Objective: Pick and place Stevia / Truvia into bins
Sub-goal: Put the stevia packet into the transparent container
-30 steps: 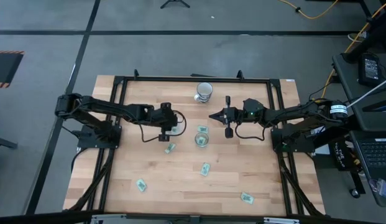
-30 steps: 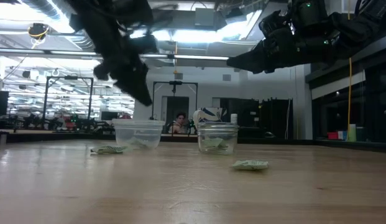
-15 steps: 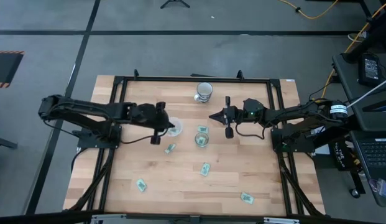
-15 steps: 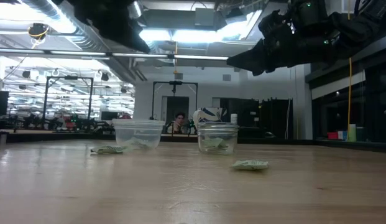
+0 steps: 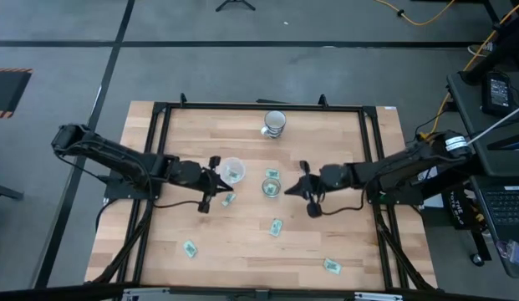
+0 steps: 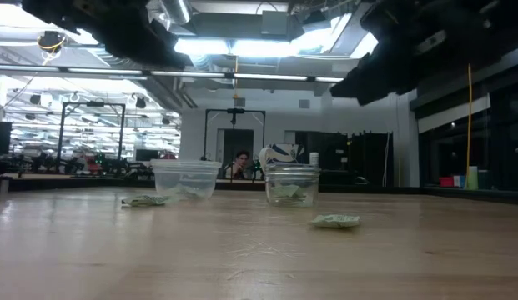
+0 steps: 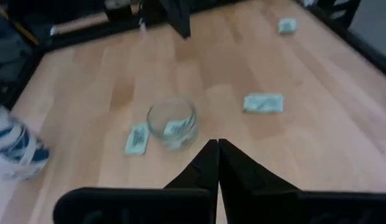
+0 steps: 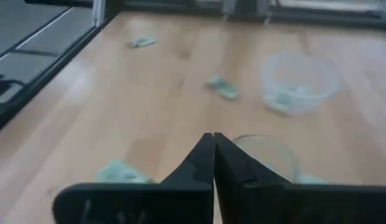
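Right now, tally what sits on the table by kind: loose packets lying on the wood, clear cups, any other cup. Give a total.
Loose green packets: 5
Clear cups: 2
Ribbed white cup: 1
Total: 8

Right gripper (image 8: 212,140) at lower centre, fingers pressed together above the wooden table (image 8: 149,118). Wide translucent cup (image 8: 298,81) at upper right holds a packet; narrower clear cup (image 8: 267,155) just beyond the fingertips. Green packets (image 8: 222,87) lie scattered.

Five loose Stevia packets (image 5: 277,227) on the table, two clear bins (image 5: 233,170), one ribbed cup (image 5: 274,123).
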Controlling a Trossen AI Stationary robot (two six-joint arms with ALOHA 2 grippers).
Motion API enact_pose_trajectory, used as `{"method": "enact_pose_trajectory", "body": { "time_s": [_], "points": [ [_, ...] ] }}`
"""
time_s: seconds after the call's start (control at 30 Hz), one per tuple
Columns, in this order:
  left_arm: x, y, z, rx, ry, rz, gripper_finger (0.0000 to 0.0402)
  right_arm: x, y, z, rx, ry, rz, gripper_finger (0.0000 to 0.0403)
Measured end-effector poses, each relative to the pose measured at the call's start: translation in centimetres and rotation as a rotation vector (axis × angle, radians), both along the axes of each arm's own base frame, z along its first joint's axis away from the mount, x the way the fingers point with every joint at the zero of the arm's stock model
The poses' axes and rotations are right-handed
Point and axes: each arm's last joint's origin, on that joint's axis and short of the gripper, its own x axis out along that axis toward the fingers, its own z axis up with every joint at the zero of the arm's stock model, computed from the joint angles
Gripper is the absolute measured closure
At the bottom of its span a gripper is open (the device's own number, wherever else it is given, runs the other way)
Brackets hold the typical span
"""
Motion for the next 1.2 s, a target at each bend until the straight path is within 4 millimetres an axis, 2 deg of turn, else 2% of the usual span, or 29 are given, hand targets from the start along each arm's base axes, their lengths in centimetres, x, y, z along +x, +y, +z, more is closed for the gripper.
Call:
{"method": "enact_pose_trajectory", "body": {
  "time_s": [0.2, 0.37, 0.63, 1.0, 1.2],
  "points": [
    [-0.1, -0.8, 0.2, 0.007, -0.029, -0.013, 0.0399, -0.6, 4.4, 1.5, -0.005, 0.134, -0.019, 0.0401],
    [-0.2, -1.2, 0.1, 0.002, -0.029, -0.015, 0.0399, -2.1, 7.8, 2.9, 0.030, 0.224, -0.111, 0.0402],
    [-0.3, -1.7, 0.1, 0.001, -0.029, -0.035, 0.0399, -4.4, 12.3, 2.8, 0.160, 0.346, -0.252, 0.0403],
    [-0.4, -1.9, 0.1, 0.007, -0.031, -0.046, 0.0400, -4.1, 20.0, 5.1, 0.194, 0.633, -0.467, 0.0403],
    [-0.4, -1.9, 0.1, 0.035, -0.032, -0.056, 0.0399, -4.0, 22.8, 5.6, 0.298, 0.747, -0.650, 0.0403]
  ]
}}
